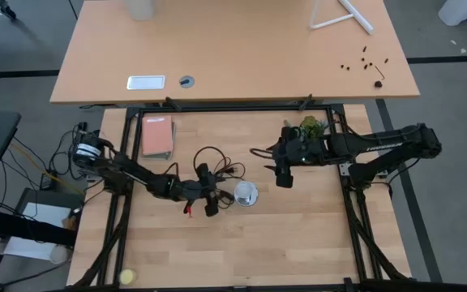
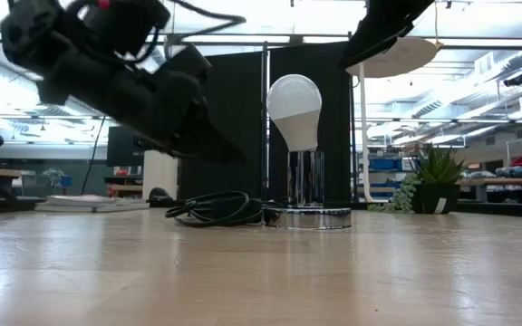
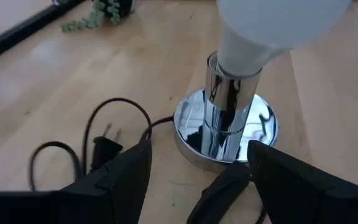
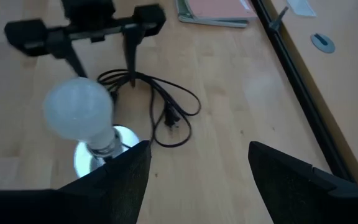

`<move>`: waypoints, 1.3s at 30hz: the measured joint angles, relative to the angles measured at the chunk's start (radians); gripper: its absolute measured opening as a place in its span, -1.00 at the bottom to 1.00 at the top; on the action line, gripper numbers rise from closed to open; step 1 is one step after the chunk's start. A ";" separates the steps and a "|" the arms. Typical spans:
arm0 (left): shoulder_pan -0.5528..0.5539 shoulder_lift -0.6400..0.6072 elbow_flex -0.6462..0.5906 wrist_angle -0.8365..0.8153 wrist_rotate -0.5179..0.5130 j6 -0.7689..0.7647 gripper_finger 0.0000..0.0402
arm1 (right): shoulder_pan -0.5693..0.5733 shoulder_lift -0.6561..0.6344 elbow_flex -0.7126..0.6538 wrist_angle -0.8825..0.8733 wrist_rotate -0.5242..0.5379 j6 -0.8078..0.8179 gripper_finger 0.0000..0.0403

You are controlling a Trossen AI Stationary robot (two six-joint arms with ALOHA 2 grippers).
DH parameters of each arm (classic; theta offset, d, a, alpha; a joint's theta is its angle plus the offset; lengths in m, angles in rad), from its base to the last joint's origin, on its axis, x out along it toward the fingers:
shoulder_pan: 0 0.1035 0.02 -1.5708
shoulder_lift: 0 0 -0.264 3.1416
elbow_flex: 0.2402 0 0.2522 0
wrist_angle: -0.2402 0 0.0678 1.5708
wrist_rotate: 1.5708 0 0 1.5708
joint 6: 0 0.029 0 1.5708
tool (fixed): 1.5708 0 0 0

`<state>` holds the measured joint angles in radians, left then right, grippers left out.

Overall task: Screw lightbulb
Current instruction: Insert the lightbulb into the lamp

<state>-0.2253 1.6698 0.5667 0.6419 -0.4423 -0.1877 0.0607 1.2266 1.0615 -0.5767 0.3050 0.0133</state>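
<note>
The lightbulb (image 2: 294, 110) stood upright in the socket (image 2: 305, 215), just ahead of my left gripper (image 3: 197, 171), whose 2 fingers gaped empty. My right gripper (image 4: 197, 165) hung open nearby. Judging the screwing unfinished, I needed to grip the bulb again.

Four camera views of one wooden table (image 1: 242, 251): overhead, table-level, and one from each arm's wrist.

The overhead camera looks straight down on the whole table and both arms. The low camera sits at tabletop height, facing level across it into the room. The left wrist camera is close to the lightbulb (image 3: 272, 25) on its lamp base (image 3: 191, 127); the right wrist camera looks from farther back. All four views share the lightbulb and base.
</note>
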 joint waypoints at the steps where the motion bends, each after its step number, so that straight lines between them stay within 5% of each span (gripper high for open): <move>1: 0.003 0.028 0.000 0.041 0.006 0.004 0.34 | -0.010 0.000 0.000 0.008 -0.010 -0.010 0.39; 7: 0.003 0.162 0.005 0.290 0.011 0.051 0.34 | -0.056 0.000 0.000 0.040 -0.151 -0.055 0.39; 28: 0.029 0.362 0.236 0.247 -0.007 0.080 0.32 | 0.025 0.097 0.116 -0.038 -0.174 -0.091 0.39; 39: 0.029 0.366 0.243 0.243 -0.006 0.075 -0.01 | 0.023 0.097 0.116 -0.085 -0.171 -0.074 0.39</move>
<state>-0.1959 2.0361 0.8097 0.8845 -0.4484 -0.1127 0.0839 1.3231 1.1778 -0.6617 0.1341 -0.0608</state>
